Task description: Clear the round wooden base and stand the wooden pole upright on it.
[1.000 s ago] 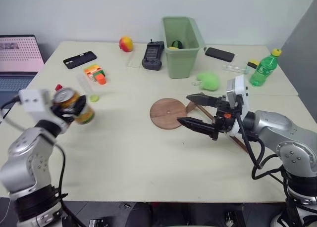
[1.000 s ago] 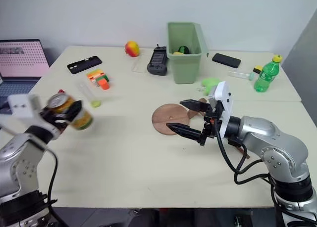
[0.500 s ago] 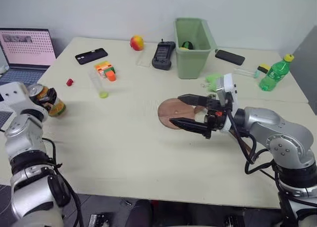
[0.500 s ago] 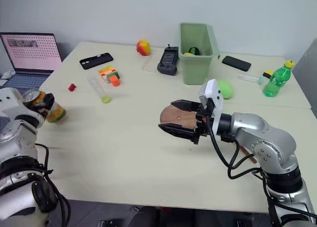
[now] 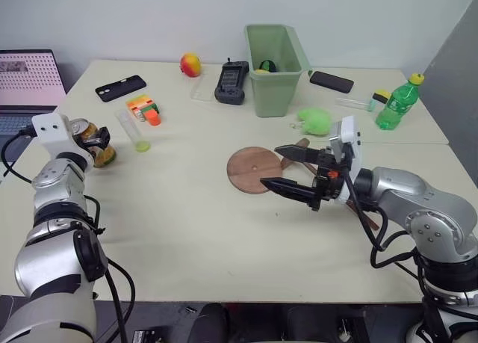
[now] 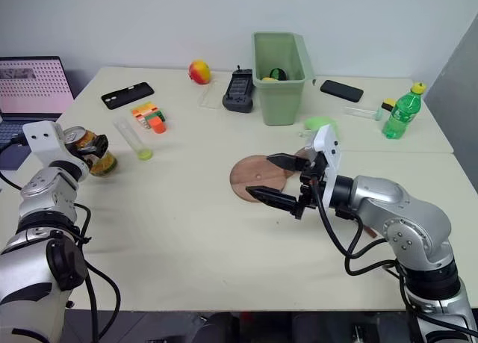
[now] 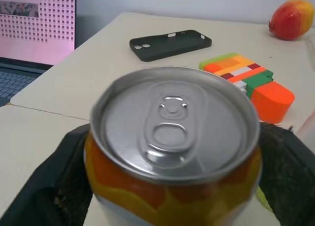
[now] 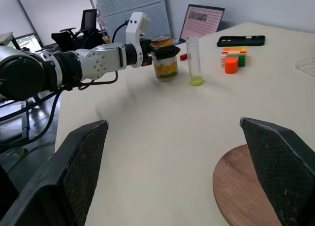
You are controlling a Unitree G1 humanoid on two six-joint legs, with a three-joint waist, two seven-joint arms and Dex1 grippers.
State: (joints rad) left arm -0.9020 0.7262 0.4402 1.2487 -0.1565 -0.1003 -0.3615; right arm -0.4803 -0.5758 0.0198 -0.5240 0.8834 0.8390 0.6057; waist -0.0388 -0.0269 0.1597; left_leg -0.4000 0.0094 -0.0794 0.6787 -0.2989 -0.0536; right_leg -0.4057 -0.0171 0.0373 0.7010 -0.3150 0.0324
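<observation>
The round wooden base [image 5: 250, 170] lies flat in the middle of the table with nothing on top of it. My right gripper [image 5: 270, 166] is open and level, its two fingers spread over the base's right edge. The wooden pole [image 5: 300, 144] lies on the table behind that gripper, mostly hidden by the gripper and the arm. Far to the left, my left gripper [image 5: 95, 146] is shut on an orange and yellow drink can [image 7: 172, 137], held upright near the table's left edge. I cannot tell whether the can touches the table.
A green bin [image 5: 273, 63] stands at the back, with a black handset [image 5: 231, 83] and a fruit [image 5: 190, 65] to its left. A clear tube [image 5: 131, 130], an orange block toy [image 5: 143, 110], a phone [image 5: 120, 89] and a laptop [image 5: 26, 81] are at the left. A green bottle [image 5: 396, 104] is at the right.
My left arm has carried the can out toward the table's left edge, lowered it and turned it from tilted to upright. The right gripper has kept still.
</observation>
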